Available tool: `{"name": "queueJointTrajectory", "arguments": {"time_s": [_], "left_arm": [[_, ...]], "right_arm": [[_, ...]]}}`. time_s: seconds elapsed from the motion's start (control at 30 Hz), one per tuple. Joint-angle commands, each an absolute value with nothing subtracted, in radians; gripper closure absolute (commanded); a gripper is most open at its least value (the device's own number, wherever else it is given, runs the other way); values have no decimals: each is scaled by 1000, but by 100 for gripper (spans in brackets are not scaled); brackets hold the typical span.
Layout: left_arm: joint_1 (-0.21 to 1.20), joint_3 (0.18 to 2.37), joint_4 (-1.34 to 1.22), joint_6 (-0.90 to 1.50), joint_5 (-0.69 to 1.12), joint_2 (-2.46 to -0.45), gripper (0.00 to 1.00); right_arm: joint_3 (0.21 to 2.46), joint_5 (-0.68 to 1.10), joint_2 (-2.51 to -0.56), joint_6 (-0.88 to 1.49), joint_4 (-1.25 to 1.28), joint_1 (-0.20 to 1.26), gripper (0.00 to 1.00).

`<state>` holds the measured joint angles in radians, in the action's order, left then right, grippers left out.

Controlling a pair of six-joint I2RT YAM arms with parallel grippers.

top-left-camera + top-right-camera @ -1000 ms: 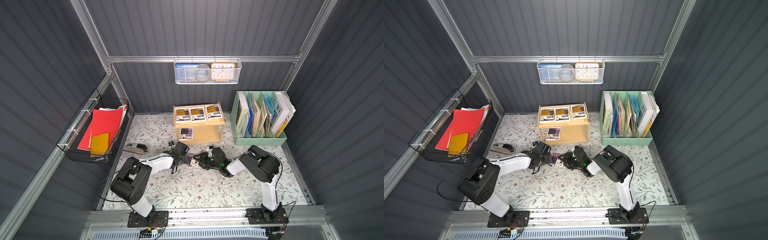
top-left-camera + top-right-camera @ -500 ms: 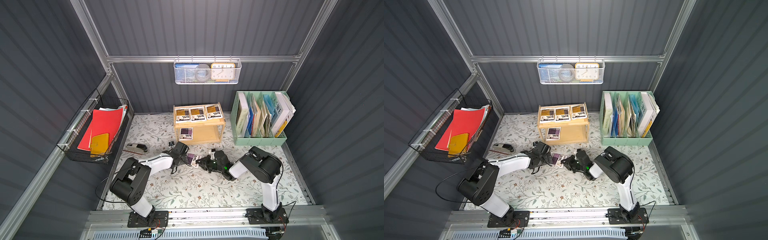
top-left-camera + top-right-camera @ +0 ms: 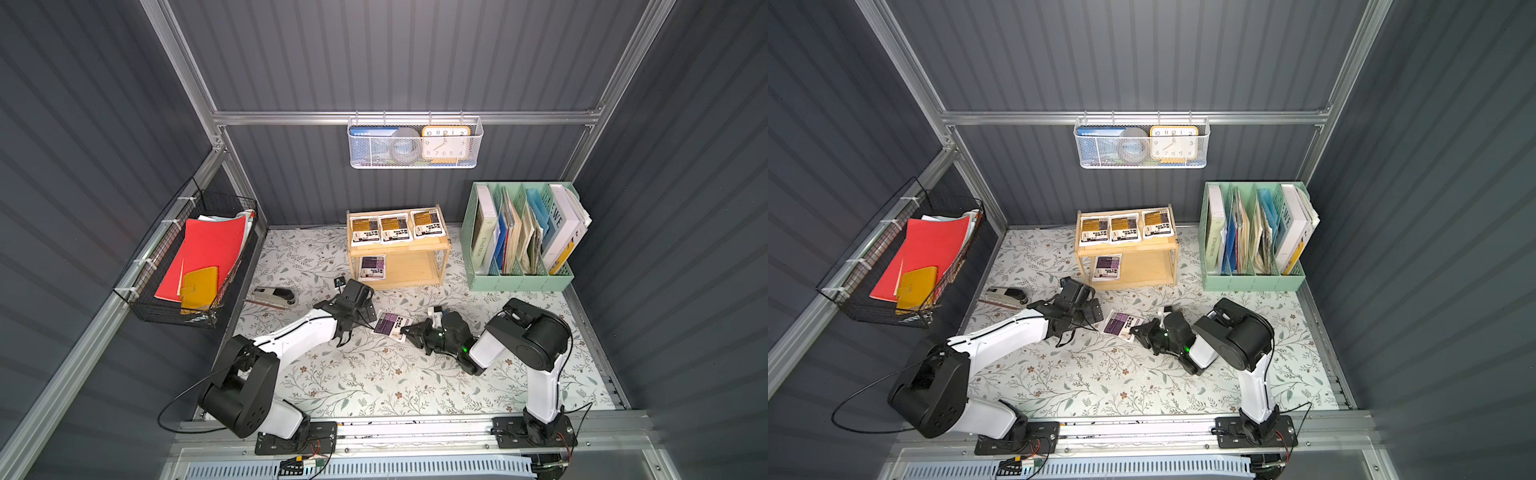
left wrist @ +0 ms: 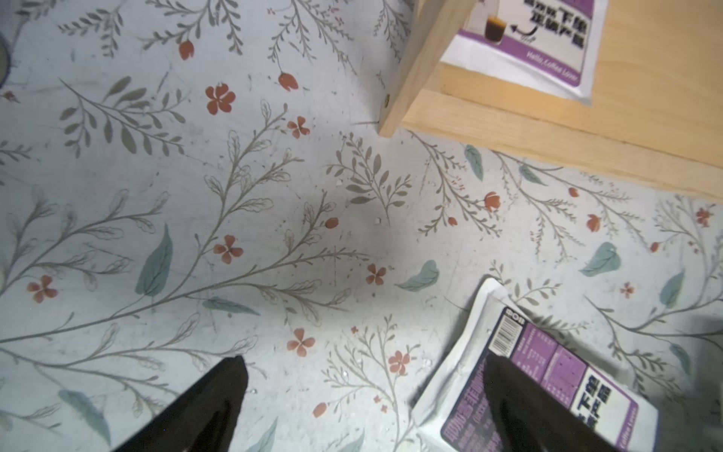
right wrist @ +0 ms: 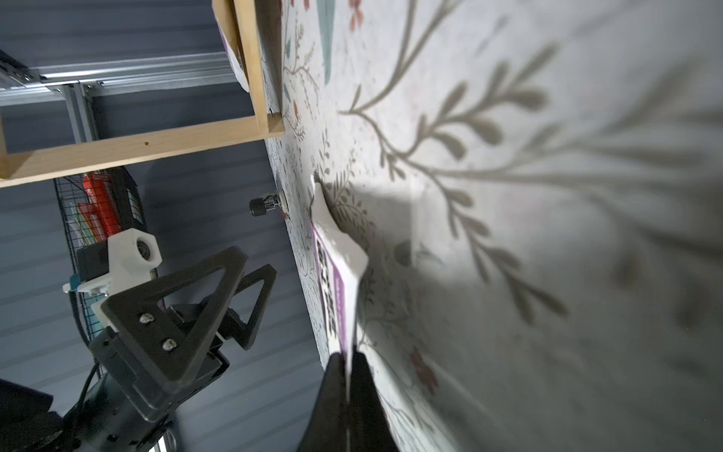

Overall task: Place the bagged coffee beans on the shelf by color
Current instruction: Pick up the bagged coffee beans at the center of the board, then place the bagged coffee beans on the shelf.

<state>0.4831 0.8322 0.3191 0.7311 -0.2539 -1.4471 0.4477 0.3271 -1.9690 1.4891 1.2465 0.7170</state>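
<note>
Right hand (image 3: 409,330): clenched on your purple pouch (image 3: 390,323) edge.
Left hand (image 4: 364,407): released.
Pouch axis: lies hand-to-hand.
Bench (image 3: 374,374): floral.

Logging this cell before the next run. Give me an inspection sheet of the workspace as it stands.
Surface: floral mat, lightly scuffed.
Job's things: three yellow pouches on the shelf top; one purple pouch on the lower tier; loose purple pouch on the mat.
Clutter: stapler, pencil.
End effectors: right end effector shut on the loose purple pouch's edge; left end effector open, one finger over that pouch.
Cables: black loop beside left base.
Surroundings: file organizer, wire baskets.
</note>
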Motion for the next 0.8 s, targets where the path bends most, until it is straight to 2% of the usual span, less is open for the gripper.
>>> {"name": "queueJointTrajectory", "arguments": {"time_s": [0.0,0.2,0.5,0.77], "left_arm": [[471,836,350,765,-230,-1383,0],[461,806,307,838,-163,-1252,0],[444,744,227,1004,-77,-1055,0],[408,689,101,1116,61,-1033,0]], "right_arm": [[375,258,-1950,1554,1307,721,100],[320,124,-1849,1569,1317,741,100],[345,-10,-1665,1551,1146,767,100],[439,-177,-1562,1506,939,780,100]]}}
